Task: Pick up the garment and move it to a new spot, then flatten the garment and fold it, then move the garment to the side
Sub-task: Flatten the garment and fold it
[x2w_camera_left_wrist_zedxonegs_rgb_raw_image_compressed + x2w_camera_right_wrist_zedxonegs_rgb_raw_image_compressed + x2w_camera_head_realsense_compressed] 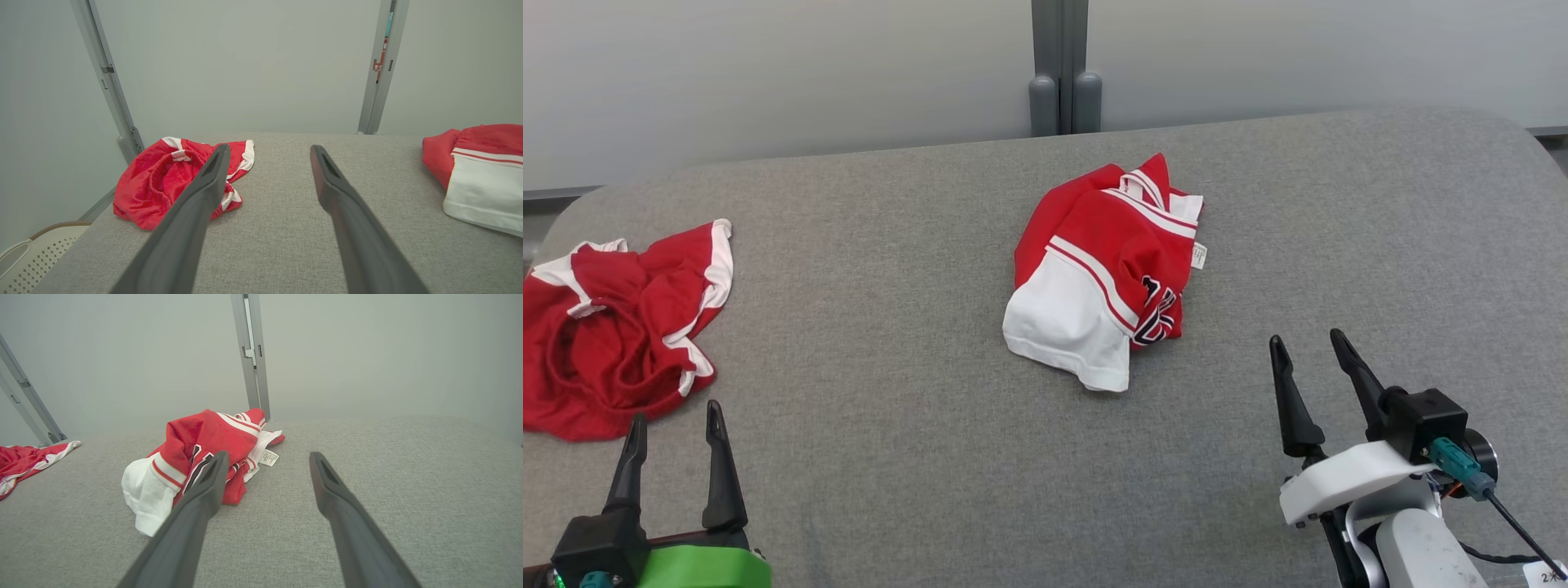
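Hovering low over the grey worktop (890, 343), the left end effector (676, 412) and the right end effector (1305, 336) both have their fingers spread wide with nothing between them. Neither touches any cloth.

Judging from that, the task looks to be at its very start. Nothing is lifted, spread flat or folded, so the pickup, the move, the flattening, the fold and the final shift aside all seem still to come.

Just ahead of the left end effector, and off to its left, lie crumpled red shorts (621, 327) with white trim, their near edge just beside its left fingertip. Below and to its left, off the worktop's edge, a pale perforated basket (24, 253) shows.

The jersey (1107, 269) lies ahead of the right end effector and to its left, apart from its fingertips, and well ahead and to the right of the left one. Lying mid-worktop, it is probably the garment meant, though the pictures do not settle that. It is red and white, bunched into a loose heap, not flat. A white part with red stripes is doubled over on the near side, dark lettering is half lost in a fold, and a small white label pokes out towards the right end effector's side.

Beyond stands a pale wall (768, 73) with a grey post (1062, 65).
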You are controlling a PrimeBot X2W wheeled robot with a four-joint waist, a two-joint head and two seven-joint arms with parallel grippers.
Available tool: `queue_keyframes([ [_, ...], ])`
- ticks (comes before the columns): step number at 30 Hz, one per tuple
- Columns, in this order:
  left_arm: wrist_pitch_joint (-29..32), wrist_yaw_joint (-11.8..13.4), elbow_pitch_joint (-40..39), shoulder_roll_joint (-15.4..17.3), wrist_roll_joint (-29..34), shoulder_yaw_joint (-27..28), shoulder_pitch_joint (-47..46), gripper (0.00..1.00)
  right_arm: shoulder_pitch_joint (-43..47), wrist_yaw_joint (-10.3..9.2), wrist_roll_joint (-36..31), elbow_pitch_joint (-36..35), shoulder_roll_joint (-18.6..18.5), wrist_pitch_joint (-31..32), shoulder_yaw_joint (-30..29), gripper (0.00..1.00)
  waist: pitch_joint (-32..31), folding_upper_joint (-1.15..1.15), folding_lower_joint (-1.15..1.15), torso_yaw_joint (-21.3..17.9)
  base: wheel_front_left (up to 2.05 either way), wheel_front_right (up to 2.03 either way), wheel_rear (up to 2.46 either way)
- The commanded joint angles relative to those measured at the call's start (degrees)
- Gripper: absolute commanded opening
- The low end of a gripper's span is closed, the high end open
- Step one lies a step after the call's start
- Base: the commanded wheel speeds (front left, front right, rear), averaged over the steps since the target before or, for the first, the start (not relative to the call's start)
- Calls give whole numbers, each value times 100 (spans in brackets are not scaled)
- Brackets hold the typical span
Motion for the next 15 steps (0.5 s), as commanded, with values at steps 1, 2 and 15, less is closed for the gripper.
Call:
queue_keyframes([
  [1,-5,-28,8,-16,38,33,-41,100,51,0,10,11,-16,-18,8,100,-8,0,0,-2,0,0,0],
  [2,-5,-35,7,-24,41,40,-35,100,56,-1,14,6,-16,-18,10,100,-12,0,0,-4,0,0,0],
  [15,-5,-92,30,-67,101,118,-48,100,85,0,35,1,-16,-18,26,100,-59,0,0,-34,0,0,0],
])
